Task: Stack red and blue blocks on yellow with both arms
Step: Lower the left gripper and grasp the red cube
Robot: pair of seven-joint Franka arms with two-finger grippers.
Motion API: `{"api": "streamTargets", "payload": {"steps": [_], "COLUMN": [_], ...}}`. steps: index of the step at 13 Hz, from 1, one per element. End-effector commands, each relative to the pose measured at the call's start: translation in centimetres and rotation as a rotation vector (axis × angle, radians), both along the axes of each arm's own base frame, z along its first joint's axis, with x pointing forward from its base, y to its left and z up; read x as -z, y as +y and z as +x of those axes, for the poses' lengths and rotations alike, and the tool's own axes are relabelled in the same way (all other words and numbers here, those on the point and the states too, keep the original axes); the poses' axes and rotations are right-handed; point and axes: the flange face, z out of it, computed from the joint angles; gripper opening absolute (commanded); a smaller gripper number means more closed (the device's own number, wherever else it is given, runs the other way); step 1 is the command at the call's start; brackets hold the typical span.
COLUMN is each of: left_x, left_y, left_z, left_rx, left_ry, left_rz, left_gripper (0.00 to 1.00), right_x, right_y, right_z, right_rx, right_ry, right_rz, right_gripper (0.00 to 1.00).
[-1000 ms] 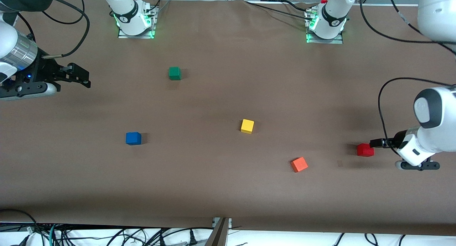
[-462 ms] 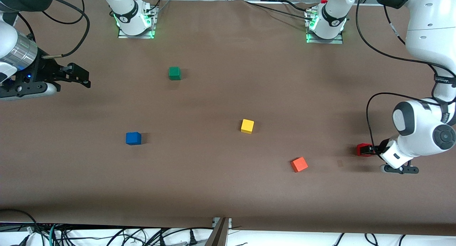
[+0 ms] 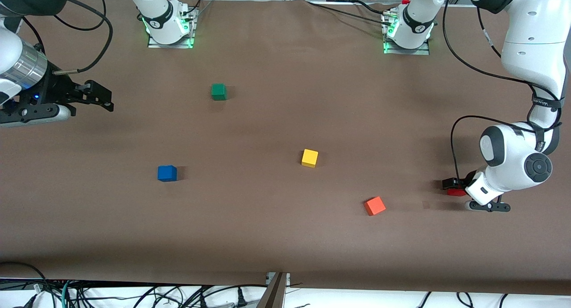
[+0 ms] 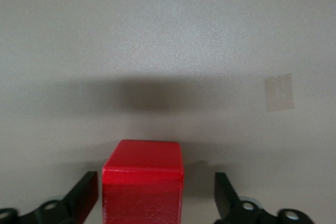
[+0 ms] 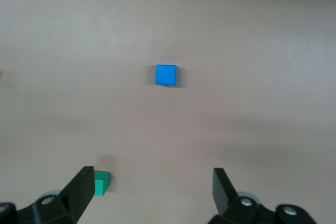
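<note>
The left gripper (image 4: 156, 198), which a second before had hung well above the small matte deep red cube (image 3: 456, 191), had come down around it, jaws spread wide with a gap on each side, nothing gripped yet. I judged closing to be the next step. The red cube sat on the brown table (image 3: 285, 236), well apart from the small matte bright yellow cube (image 3: 309, 158), toward the left arm's end. The small matte bright blue cube (image 3: 167, 173) lay well apart from the yellow cube, toward the right arm's end. The right gripper (image 5: 149, 195) waited, open and empty, over that end.
</note>
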Motion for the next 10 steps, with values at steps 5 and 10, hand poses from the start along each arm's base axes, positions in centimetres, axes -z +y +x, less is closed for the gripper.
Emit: {"api": "streamTargets", "payload": {"steps": [5,10], "left_x": [-2.2,-8.0], "left_y": [0.6,-7.2], "left_z": [0.0,3.1], "left_rx": [0.027,0.041], "left_ry": [-0.026,-0.077], "left_rz": [0.006,-0.012], "left_gripper": [0.00,0.00], "right_x": [0.9,4.0], "right_y": [0.5,-0.1], "right_z": [1.0,2.3], "right_rx": [-0.020,-0.009], "right_ry": [0.004,0.054], "right_rz": [0.005,-0.006], "right_gripper": [0.99,0.99]}}
